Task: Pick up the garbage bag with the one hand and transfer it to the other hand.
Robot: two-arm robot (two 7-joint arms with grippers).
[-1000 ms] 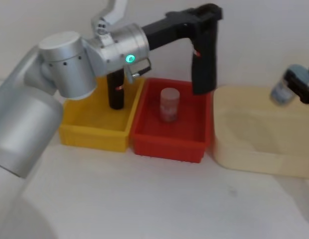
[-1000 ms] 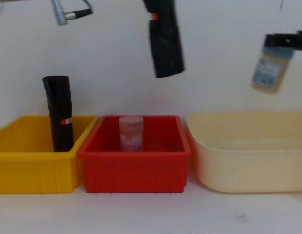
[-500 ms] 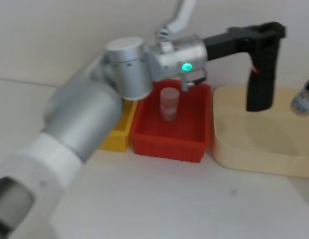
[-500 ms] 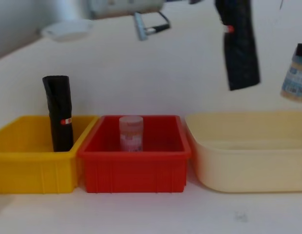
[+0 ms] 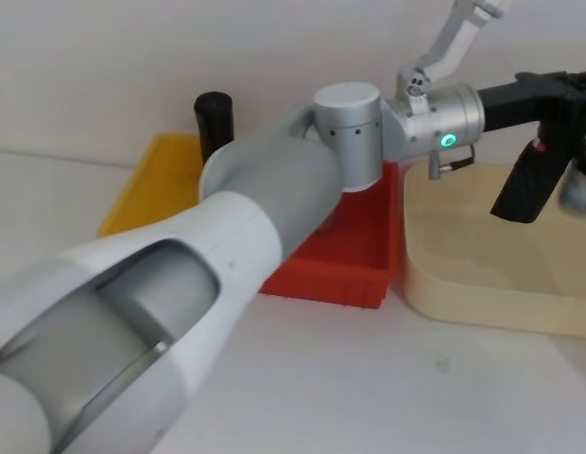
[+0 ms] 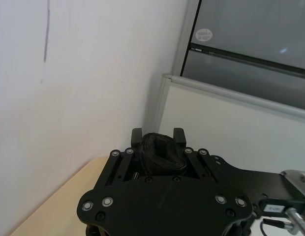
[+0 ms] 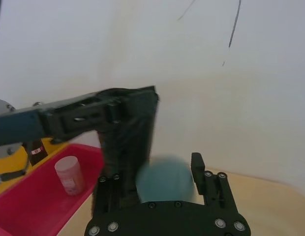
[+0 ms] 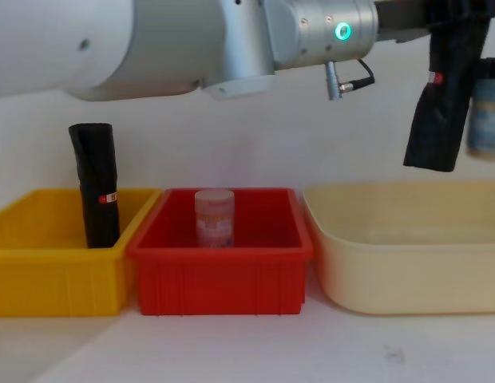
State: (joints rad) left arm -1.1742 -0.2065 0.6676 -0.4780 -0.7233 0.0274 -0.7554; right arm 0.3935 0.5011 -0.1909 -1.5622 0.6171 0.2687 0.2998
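Over the cream tub, the left gripper has swung farther right than half a second ago, clamped on the garbage bag. That bag, a black roll with a small red label, now hangs tilted just beside the bottle pinched in the right gripper.

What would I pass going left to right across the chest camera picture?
A yellow bin with a spare black roll → red bin with a jar → cream tub; above it, the garbage bag, then a bottle.
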